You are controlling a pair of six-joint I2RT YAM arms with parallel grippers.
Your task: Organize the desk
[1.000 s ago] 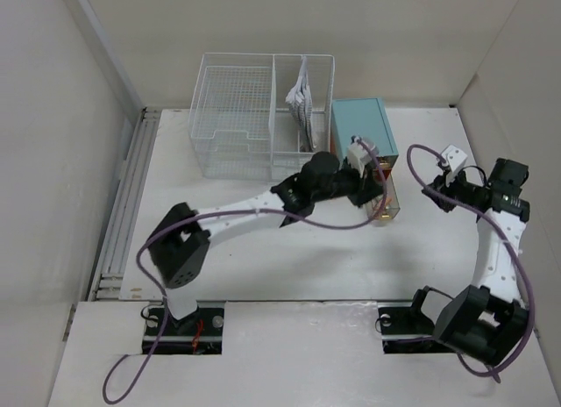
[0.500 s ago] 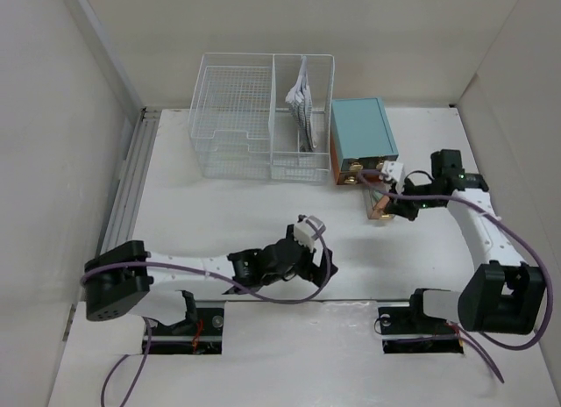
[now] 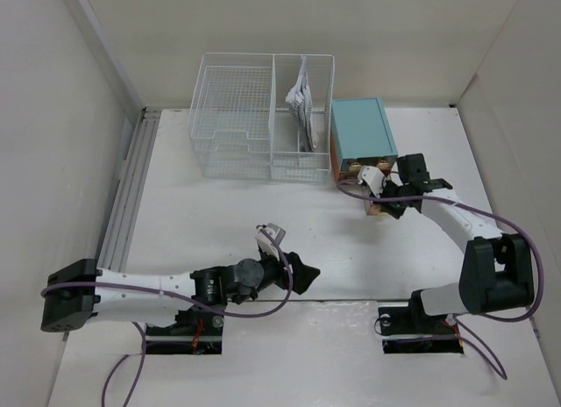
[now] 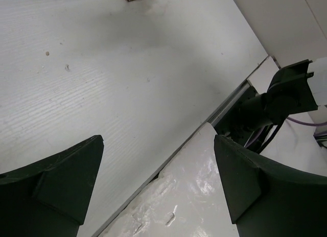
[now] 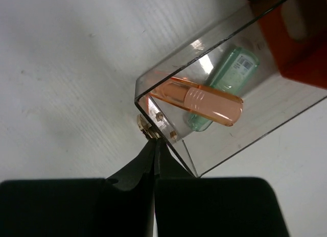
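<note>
The desk (image 3: 237, 223) is a wide matte white top with a grooved rail (image 3: 127, 196) along its left edge. My left gripper (image 3: 302, 274) hangs low over the desk's near edge, open, with nothing between its dark fingers (image 4: 61, 186). My right gripper (image 3: 383, 203) is shut. In the right wrist view its tips (image 5: 154, 141) touch the small gold knob (image 5: 144, 127) on the front of a clear drawer (image 5: 230, 119). That drawer stands pulled out of the teal drawer box (image 3: 361, 131). Inside lie an orange translucent tube (image 5: 196, 100) and a green tube (image 5: 225, 78).
A white wire-mesh basket (image 3: 237, 117) with two compartments stands at the back, a striped cloth in its right one. The left wrist view shows the desk's front edge and the right arm's base (image 4: 276, 104) beyond it. Walls close in both sides.
My left arm has swung from the drawer back to the near edge and its gripper has opened. My right arm has reached in to the drawer front and its gripper has shut.
</note>
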